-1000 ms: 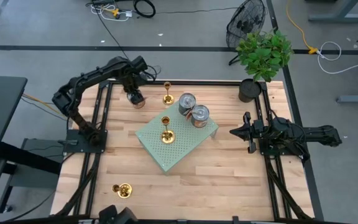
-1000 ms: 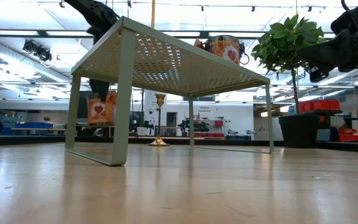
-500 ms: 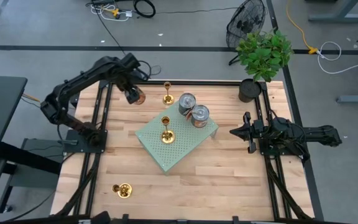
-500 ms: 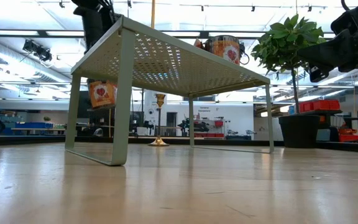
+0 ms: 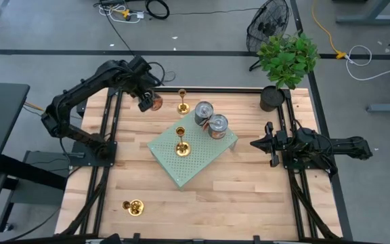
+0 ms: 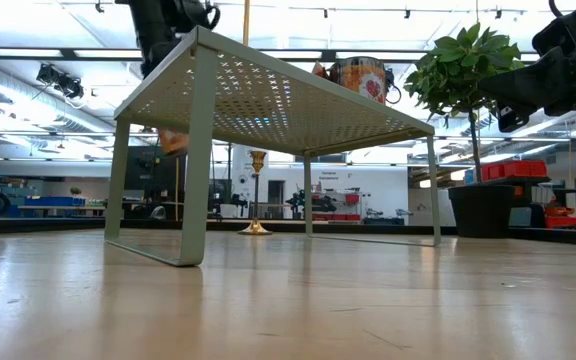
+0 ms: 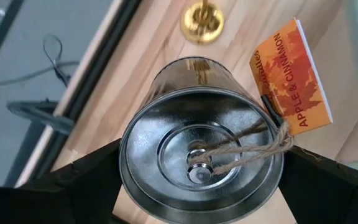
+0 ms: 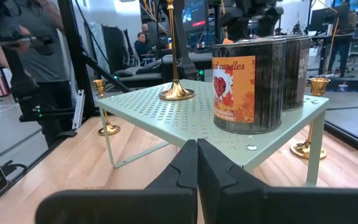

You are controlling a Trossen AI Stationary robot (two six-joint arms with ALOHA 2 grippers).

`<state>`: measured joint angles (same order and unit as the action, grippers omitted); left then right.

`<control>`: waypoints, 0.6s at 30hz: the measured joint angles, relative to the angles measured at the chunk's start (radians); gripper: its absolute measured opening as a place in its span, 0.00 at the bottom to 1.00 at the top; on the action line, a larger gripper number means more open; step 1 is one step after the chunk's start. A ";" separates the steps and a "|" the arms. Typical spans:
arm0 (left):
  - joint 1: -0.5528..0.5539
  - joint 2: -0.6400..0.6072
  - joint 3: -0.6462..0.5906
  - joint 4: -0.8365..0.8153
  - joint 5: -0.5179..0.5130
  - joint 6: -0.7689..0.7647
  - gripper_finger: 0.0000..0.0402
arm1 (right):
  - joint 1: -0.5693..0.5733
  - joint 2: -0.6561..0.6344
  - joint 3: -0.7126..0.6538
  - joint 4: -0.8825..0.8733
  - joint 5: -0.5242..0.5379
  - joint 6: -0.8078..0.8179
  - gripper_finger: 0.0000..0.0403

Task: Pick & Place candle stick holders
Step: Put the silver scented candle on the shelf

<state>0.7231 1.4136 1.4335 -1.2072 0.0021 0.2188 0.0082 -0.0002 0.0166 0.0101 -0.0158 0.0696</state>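
Judging from how things lie, the job is only partly done: of the three candle stick holders, one [image 5: 181, 141] stands upright on the perforated green shelf [image 5: 198, 159] in the middle of the bench [image 5: 249, 196], while the other two are off it. The second holder [image 5: 183, 102] stands upright on the bench just beyond the shelf's far edge, and the third holder [image 5: 134, 207] stands upright, well apart from everything, near the bench's front left corner. The left tool [image 5: 147, 102] is not on a holder at all: its fingers are spread wide around a silver tin can [image 7: 202, 163] with an orange tag [image 7: 291, 74], lifted clear of the bench. From this tool the second holder is the nearest one, close by on the shelf side and lower down; the left wrist view shows its gold round base just past the can's far end. The holder on the shelf is farther off, and the one near the front left corner is the farthest. Two more cans [image 5: 210, 120] stand on the shelf. The right tool [image 5: 257, 144] waits with its fingers pressed together, empty, level with the shelf's right edge and pointing at it; the shelf holder [image 8: 177, 92] stands beyond the cans from it.
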 joint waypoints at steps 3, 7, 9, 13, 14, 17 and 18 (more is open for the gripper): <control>-0.012 0.000 0.042 -0.007 0.001 0.000 0.94 | 0.000 0.000 0.000 0.000 0.000 0.000 0.01; -0.030 0.000 0.077 -0.009 0.000 -0.001 0.94 | 0.000 0.000 0.000 0.000 0.000 0.000 0.01; -0.038 0.000 0.080 -0.012 0.000 -0.001 0.94 | 0.000 0.000 0.000 0.000 0.000 0.000 0.01; -0.054 0.000 0.080 -0.026 0.001 -0.007 0.94 | 0.000 0.000 0.000 0.000 0.000 0.000 0.01; -0.059 0.000 0.080 -0.027 0.001 -0.007 0.94 | 0.000 0.000 0.000 0.000 0.000 0.000 0.01; -0.079 0.000 0.080 -0.025 0.001 -0.006 0.94 | 0.000 0.000 0.000 0.000 0.000 0.000 0.01; -0.086 0.000 0.080 -0.025 0.001 -0.006 0.94 | 0.000 0.000 0.000 0.000 0.000 0.000 0.01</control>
<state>0.6369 1.4136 1.5139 -1.2319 0.0030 0.2124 0.0081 -0.0002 0.0166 0.0100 -0.0158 0.0693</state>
